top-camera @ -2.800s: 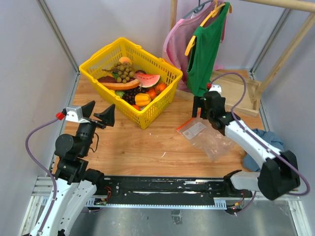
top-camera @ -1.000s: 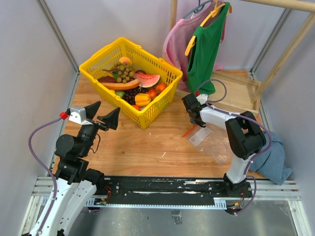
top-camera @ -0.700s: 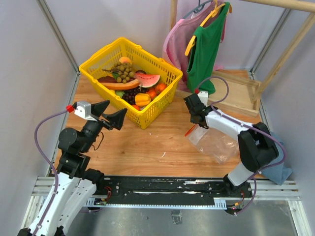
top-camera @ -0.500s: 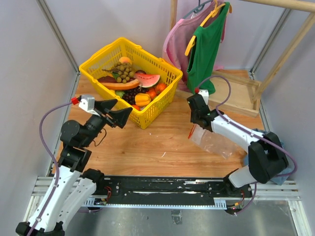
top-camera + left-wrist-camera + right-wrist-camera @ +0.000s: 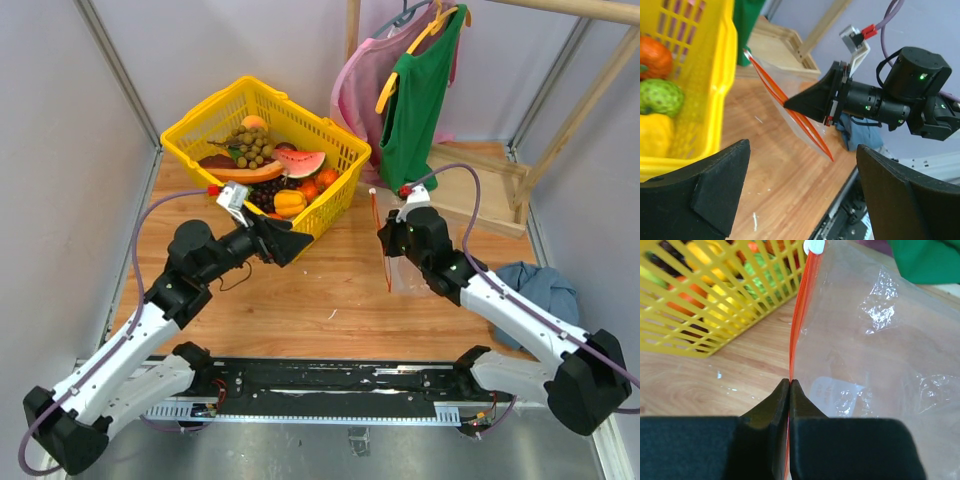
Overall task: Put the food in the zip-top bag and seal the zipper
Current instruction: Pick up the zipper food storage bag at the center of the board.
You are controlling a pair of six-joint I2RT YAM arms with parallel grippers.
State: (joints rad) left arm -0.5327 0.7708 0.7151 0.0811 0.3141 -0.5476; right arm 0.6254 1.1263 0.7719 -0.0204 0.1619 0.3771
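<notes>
The right gripper (image 5: 388, 243) is pinched fully together on the zipper (image 5: 799, 315), its two black fingertips meeting on the orange-red strip partway along its length. The zip-top bag (image 5: 412, 274) hangs from that grip with its mouth edge turned nearly upright, a small white slider (image 5: 814, 246) at the top end of the strip. Its clear, crinkly body trails to the right over the wooden surface (image 5: 300, 300); whether its lower corner touches the wood cannot be told. The strip's two sides lie close together, and nothing shows inside the bag. The left gripper (image 5: 285, 243) stands wide open and holds nothing. It hovers above the surface just beside the near corner of the yellow mesh basket (image 5: 205, 107) and points across at the bag, with a clear gap between them. The food is all in the basket: an olive-brown grape bunch (image 5: 250, 146), a watermelon slice (image 5: 300, 160) and a yellow pepper (image 5: 289, 203). The left wrist view also shows an orange (image 5: 652, 55) and a green bumpy ball (image 5: 657, 97) inside the basket. A green garment (image 5: 415, 100) hangs behind the bag, and a blue cloth (image 5: 535, 285) lies at the right edge.
</notes>
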